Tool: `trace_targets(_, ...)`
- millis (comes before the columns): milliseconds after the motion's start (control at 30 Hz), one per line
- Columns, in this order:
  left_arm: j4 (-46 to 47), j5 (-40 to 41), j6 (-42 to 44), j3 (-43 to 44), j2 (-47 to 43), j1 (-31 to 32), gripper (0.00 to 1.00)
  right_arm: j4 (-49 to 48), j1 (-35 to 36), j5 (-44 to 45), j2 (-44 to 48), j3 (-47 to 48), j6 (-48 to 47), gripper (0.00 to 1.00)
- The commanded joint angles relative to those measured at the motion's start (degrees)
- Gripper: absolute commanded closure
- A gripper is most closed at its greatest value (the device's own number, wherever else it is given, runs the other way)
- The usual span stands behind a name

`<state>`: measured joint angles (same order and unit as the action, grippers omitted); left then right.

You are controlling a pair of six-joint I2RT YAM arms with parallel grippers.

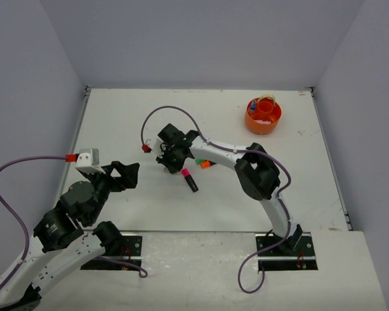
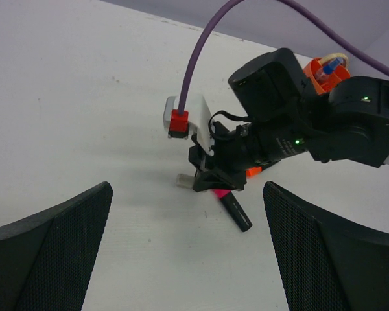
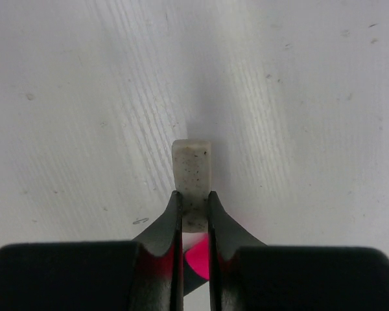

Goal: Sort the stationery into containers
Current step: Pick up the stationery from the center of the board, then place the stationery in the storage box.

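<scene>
My right gripper (image 3: 194, 208) is shut on a pale speckled eraser (image 3: 192, 170), whose far end sticks out past the fingertips just above the white table. From above, that gripper (image 1: 171, 161) sits left of centre. A black highlighter with a pink cap (image 1: 189, 179) lies right beside it, also visible from the left wrist (image 2: 231, 206). Highlighters with green and orange caps (image 1: 205, 162) lie just to the right, partly under the arm. The orange tub (image 1: 262, 116) stands at the far right with items inside. My left gripper (image 1: 126, 173) hangs open at the near left, holding nothing.
White table (image 1: 129, 123) walled by grey panels on three sides. The right arm's purple cable (image 1: 162, 111) loops over the table's middle. The right arm stretches from the near right across the highlighters.
</scene>
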<state>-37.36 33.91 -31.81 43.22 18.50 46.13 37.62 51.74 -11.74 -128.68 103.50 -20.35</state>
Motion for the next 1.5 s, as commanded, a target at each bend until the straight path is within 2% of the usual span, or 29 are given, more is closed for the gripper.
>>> trace_targets(0, 2.03, -0.32, 1.93, -0.33, 0.22, -0.35, 0.0, -11.04, -3.01, -0.96, 14.02, -3.08, 11.3, 1.0)
trace_targets(67, 1.95, -0.24, 1.93, -0.42, 0.13, -0.43, 0.0, -14.65, -7.48, 0.39, 20.07, -7.04, 19.47, 1.0)
trace_targets(167, 2.04, -0.42, 1.93, -0.34, -0.32, -0.34, 0.0, -20.25, -16.72, 9.4, 30.64, -16.89, 36.62, 1.0)
trace_targets(200, 2.12, -0.43, 1.93, -0.42, -0.49, -0.34, 0.0, -21.8, -19.61, 9.53, 33.61, -20.0, 40.44, 1.0)
trace_targets(267, 2.2, -0.58, 2.01, -0.5, -0.57, -0.34, 0.0, -25.69, -30.19, 11.08, 40.39, -28.18, 48.01, 1.0)
trace_targets(300, 2.28, -0.59, 2.02, -0.51, -0.57, -0.34, 0.0, -26.46, -31.07, 11.21, 40.96, -30.57, 50.2, 1.0)
trace_targets(367, 2.21, -0.77, 2.11, -0.42, -0.34, -0.43, 0.0, -26.02, -39.37, 10.36, 44.48, -32.83, 52.87, 1.0)
trace_targets(433, 2.21, -0.94, 2.12, -0.42, -0.22, -0.35, 0.0, -25.23, -47.28, 7.64, 44.62, -33.85, 54.8, 1.0)
trace_targets(500, 2.29, -0.95, 2.11, -0.42, -0.3, -0.35, 0.0, -23.83, -50.97, 7.64, 42.24, -32.16, 54.73, 1.0)
trace_targets(700, 2.12, -0.66, 2.01, -0.36, -0.42, -0.34, 0.0, -16.99, -56.52, 8.33, 30.57, -18.95, 52.68, 1.0)
trace_targets(867, 2.12, -0.51, 1.93, -0.51, -0.49, -0.34, 0.0, -13.02, -57.54, 9.1, 23.64, -11.2, 49.43, 0.97)
trace_targets(1233, 2.03, -0.42, 1.93, -0.33, 0.38, -0.41, 0.0, -10.2, -58.16, 8.51, 17.82, -6.15, 46.53, 0.86)
trace_targets(1267, 2.03, -0.42, 1.93, -0.33, 0.31, -0.34, 0.0, -10.2, -58.16, 8.66, 17.59, -6.38, 46.45, 0.82)
trace_targets(1400, 2.03, -0.48, 1.93, -0.36, 0.48, -0.4, 0.0, -10.2, -58.16, 9.05, 17.5, -7.12, 46.1, 0.79)
trace_targets(1467, 2.03, -0.47, 1.93, -0.38, 0.48, -0.34, 0.0, -10.37, -58.16, 9.33, 17.59, -7.77, 46.14, 0.73)
